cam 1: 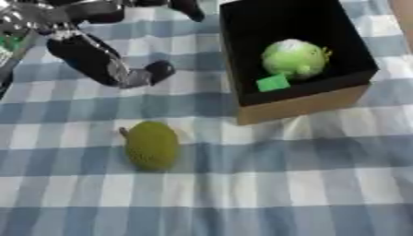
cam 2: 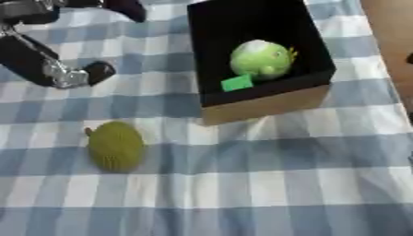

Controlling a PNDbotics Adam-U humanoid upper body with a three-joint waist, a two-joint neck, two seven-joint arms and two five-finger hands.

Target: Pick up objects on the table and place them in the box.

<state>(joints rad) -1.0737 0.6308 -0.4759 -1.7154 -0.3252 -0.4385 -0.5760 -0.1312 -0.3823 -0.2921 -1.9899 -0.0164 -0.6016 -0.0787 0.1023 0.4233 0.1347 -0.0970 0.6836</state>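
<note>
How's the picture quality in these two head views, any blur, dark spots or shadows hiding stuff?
Left eye view: soft all over; the left hand is a little soft, its fingers still readable; the box interior is near black, yet the pale green ball shows clearly. Right eye view: equally soft; the yellow-green fruit casts a faint shadow on the checked cloth; no glare.

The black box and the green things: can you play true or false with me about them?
1. The round pale green toy is inside the black cardboard box. True.
2. The bumpy olive-green oval fruit lies in the box. False: it lies on the blue-and-white checked cloth, outside it.
3. The robot's left hand holds the fruit. False: it is above it, apart.
4. A small green square tag is in the box. True.
</note>
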